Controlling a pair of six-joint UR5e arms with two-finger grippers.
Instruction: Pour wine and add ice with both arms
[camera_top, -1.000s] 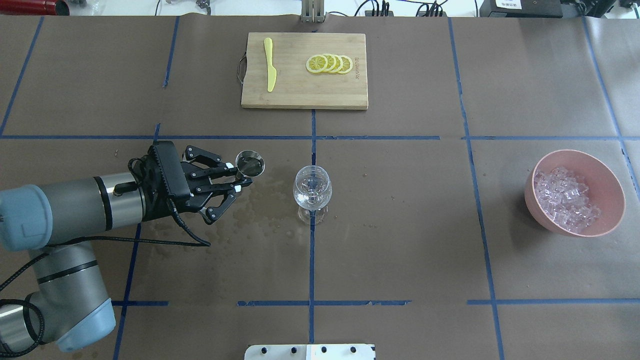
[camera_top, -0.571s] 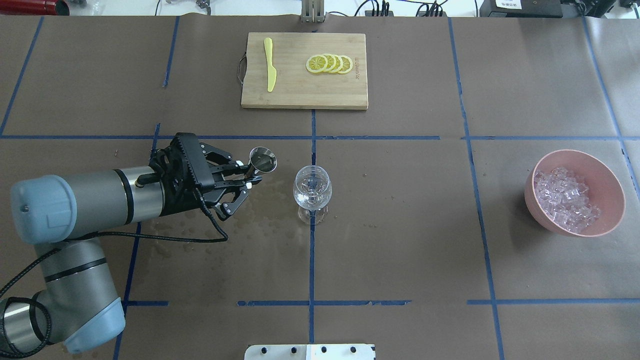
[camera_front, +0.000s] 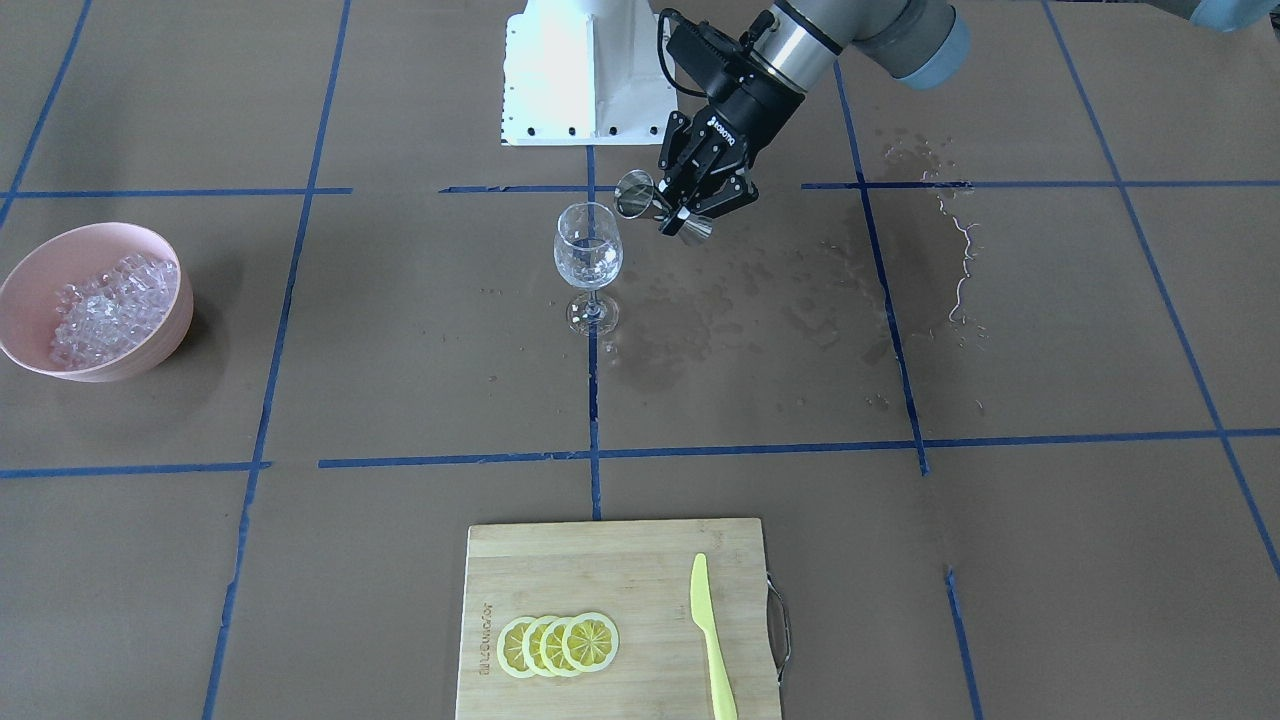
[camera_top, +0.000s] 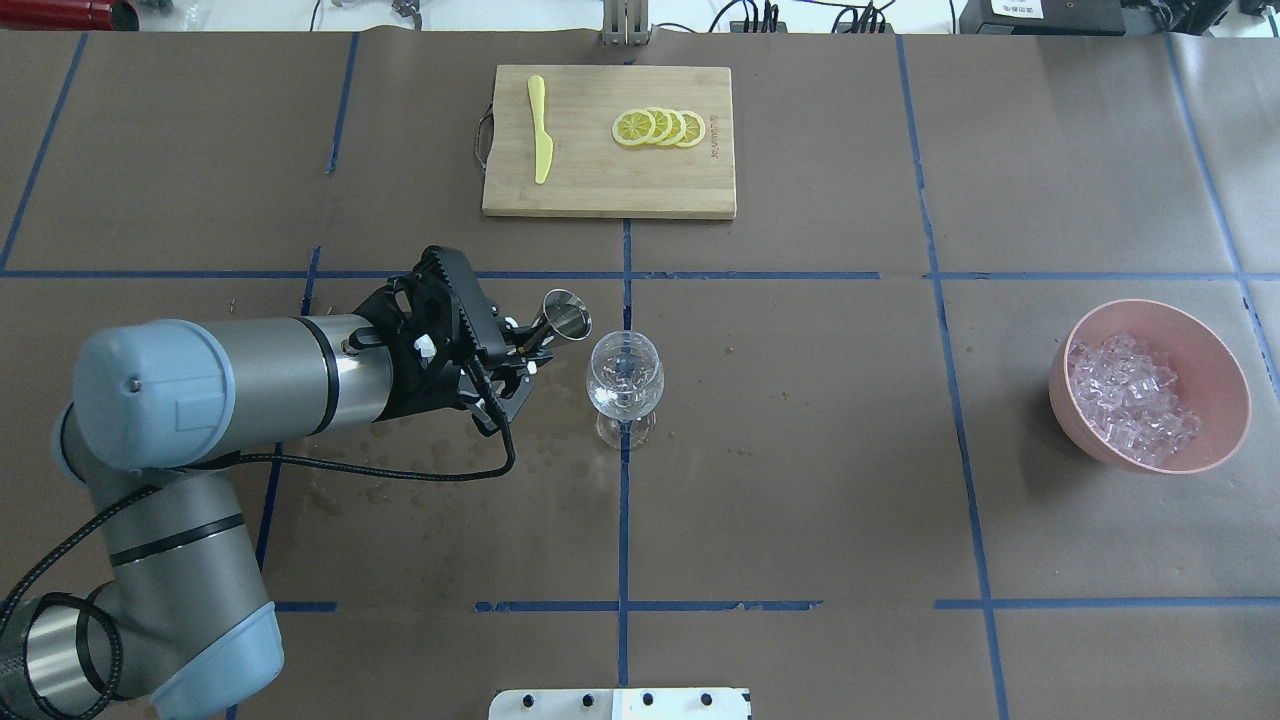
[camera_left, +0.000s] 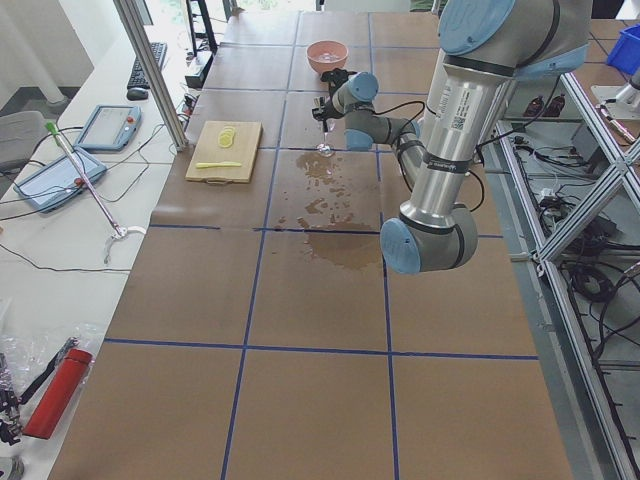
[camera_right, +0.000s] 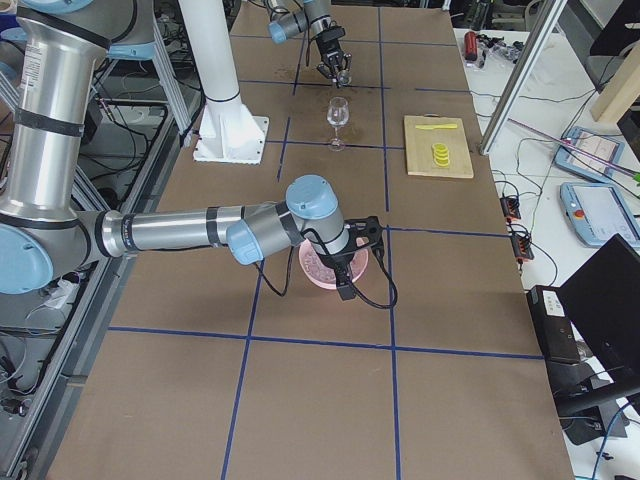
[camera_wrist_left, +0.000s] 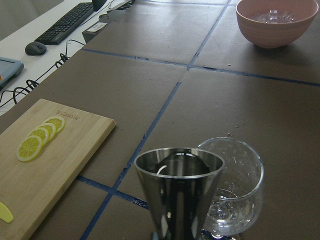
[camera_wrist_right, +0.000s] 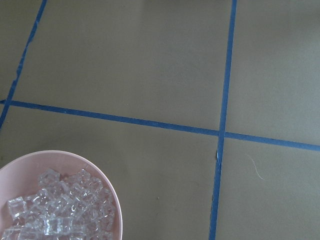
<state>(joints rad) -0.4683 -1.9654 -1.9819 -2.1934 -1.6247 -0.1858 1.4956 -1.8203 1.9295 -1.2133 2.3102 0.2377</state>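
Brown papered table (camera_top: 800, 450): left pincer (camera_top: 528, 346) grips steel jigger (camera_top: 563, 317) tilted beside wine glass (camera_top: 625, 385).

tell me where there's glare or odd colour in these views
Front-facing view: the white base plate is blown out. Left wrist view: the steel jigger shows dark reflections, sharp edges. Right wrist view: the table paper looks greenish.

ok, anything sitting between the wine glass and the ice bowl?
Nothing stands there. In the overhead view the stretch from the wine glass to the pink bowl of ice is bare brown table cover, crossed by one blue tape line.
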